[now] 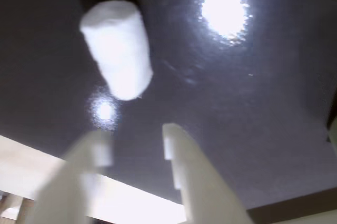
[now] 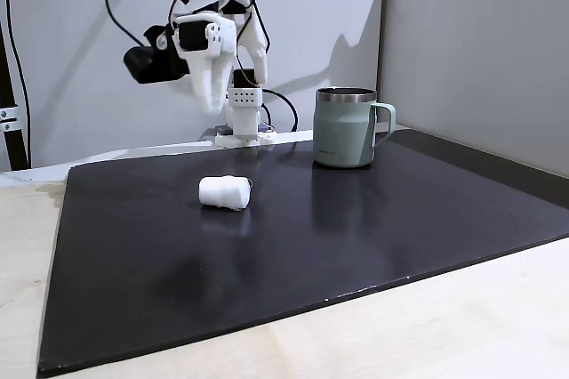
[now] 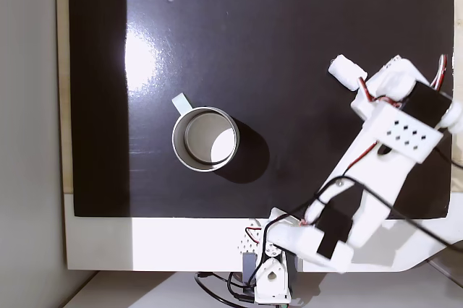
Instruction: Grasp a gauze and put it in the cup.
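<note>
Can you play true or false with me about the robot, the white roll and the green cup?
1. The gauze is lying on its side on the black mat. True.
2. The gauze is already inside the cup. False: the cup looks empty from above, and the roll lies on the mat.
3. The hand is squeezing the gauze. False: it is open and holds nothing.
4. The cup stands upright. True.
5. The cup's handle is broken off. False: it is there.
</note>
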{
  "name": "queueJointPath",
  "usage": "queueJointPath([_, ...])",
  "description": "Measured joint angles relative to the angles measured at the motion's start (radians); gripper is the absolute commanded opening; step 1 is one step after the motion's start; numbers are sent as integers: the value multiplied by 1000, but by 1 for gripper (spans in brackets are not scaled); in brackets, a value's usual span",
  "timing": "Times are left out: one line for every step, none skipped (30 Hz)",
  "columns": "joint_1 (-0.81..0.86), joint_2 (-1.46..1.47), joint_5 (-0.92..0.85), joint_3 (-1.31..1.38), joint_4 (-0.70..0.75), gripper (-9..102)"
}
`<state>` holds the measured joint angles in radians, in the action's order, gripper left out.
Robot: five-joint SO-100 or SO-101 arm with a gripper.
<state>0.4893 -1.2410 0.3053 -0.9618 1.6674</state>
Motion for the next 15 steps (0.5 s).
queueJointPath([0,37,-8,44,12,22])
queueJointPath([0,78,-15,92,32,22])
queueJointPath([-2,127,-25,149,58,23])
queueJointPath([-2,179,-32,213,86,25])
queueJointPath([-3,230,-40,272,101,27])
queueJointPath([-3,272,-49,319,103,29])
queueJointPath([-3,307,-58,356,104,31])
queueJointPath([-3,334,-67,383,112,33])
queueJointPath([-3,359,-72,402,118,34])
queueJointPath([-5,377,-81,414,118,36])
queueJointPath([-8,393,-86,423,118,36])
queueJointPath([-12,407,-91,430,118,36])
queueJointPath([-17,422,-95,436,118,37])
queueJointPath([-21,434,-101,445,118,38])
queueJointPath([-26,451,-106,456,118,38])
